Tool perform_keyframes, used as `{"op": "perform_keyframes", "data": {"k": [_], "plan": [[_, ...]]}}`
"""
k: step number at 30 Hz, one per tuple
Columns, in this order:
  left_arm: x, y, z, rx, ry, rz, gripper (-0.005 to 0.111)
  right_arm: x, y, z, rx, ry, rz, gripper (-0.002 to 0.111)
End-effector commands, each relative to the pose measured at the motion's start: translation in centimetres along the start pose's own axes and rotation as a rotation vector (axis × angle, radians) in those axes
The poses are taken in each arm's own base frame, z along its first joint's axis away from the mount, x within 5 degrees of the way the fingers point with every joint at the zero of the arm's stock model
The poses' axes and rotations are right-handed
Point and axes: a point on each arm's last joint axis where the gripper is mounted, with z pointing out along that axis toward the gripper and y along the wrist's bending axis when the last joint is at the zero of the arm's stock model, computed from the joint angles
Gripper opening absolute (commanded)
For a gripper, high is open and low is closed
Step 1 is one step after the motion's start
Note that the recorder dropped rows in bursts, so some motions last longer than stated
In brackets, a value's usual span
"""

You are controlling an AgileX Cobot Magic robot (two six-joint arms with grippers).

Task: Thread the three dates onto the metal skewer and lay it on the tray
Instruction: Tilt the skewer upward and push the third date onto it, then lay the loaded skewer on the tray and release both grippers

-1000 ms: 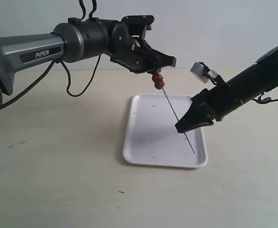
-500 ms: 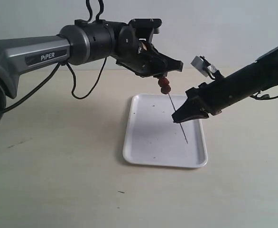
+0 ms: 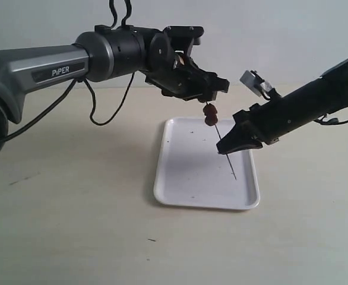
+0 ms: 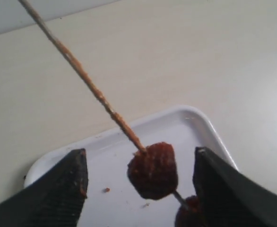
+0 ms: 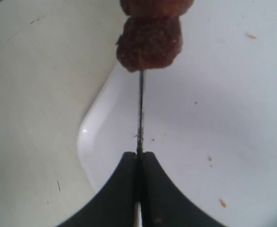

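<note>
The dates point(image 3: 210, 115) are dark red-brown and wrinkled; the metal skewer point(image 3: 232, 169) is grey, with an orange-brown smear beyond them in the left wrist view. The tray point(image 3: 180, 172) is white with dark specks, and the table point(image 3: 73, 225) is pale beige. The left gripper point(image 3: 213, 93) and right gripper point(image 3: 222, 150) are black.

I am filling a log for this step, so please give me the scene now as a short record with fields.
left gripper: open, jaws apart on either side of the top date
right gripper: shut on the metal skewer, below the dates
metal skewer: tilted, held over the tray; whether its lower tip touches the tray, cannot tell
dates: three visible, threaded, the lower two touching each other, the top one apart from them
tray: white, flat on the table
task state: skewer not yet laid on the tray
</note>
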Motion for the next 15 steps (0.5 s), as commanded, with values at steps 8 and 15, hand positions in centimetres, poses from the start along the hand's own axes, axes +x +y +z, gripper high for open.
{"op": "perform_keyframes", "data": {"k": [8,15], "plan": [[-2.6,1.3,-5.1,-0.030,0.033,0.021,0.043,1.8,-0.3,1.0,0.032,0.013,0.240,0.000],[-3.7,0.6,-9.4,-0.031,0.093,0.095,0.042,2.1,0.2,2.1,0.065,0.044,0.386,0.000]]}}
